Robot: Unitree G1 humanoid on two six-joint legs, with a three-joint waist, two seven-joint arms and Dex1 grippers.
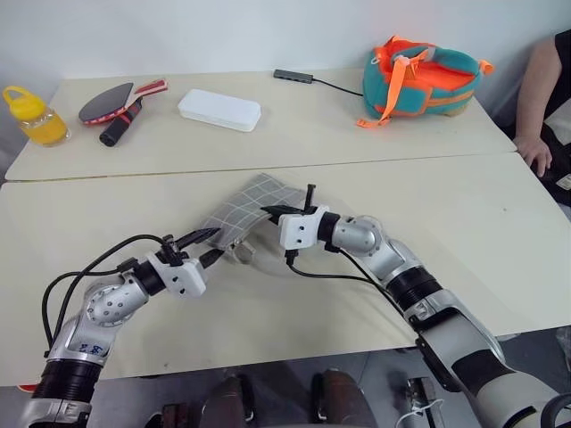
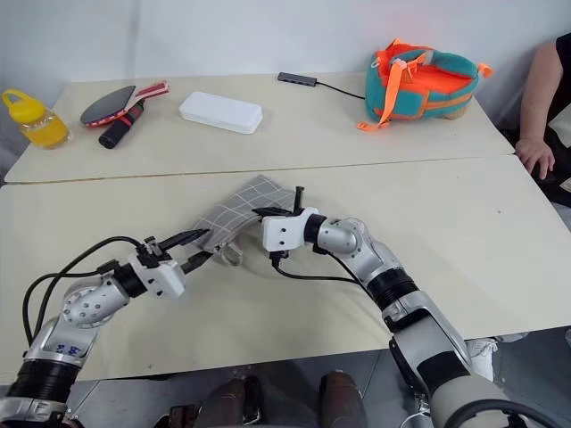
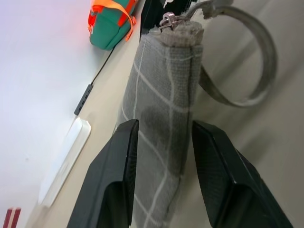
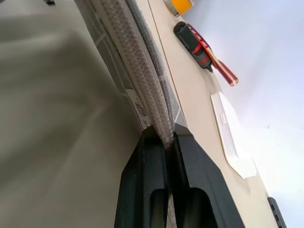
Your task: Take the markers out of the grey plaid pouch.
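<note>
Pouch (image 1: pixel 245 207) lies mid-surface, long axis slanting between the arms: right gripper (image 1: pixel 278 214) pinches its edge tight, while left gripper (image 3: pixel 164 152) fingers straddle the near zipper end, partly parted.

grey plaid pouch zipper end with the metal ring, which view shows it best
The left wrist view: the grey plaid fabric pouch stands between the left claw fingers, its small metal zipper ring plain at the end. The eye views show the whole pouch lifted between both claws, ring too small. The right wrist view shows just its pinched edge.
</note>
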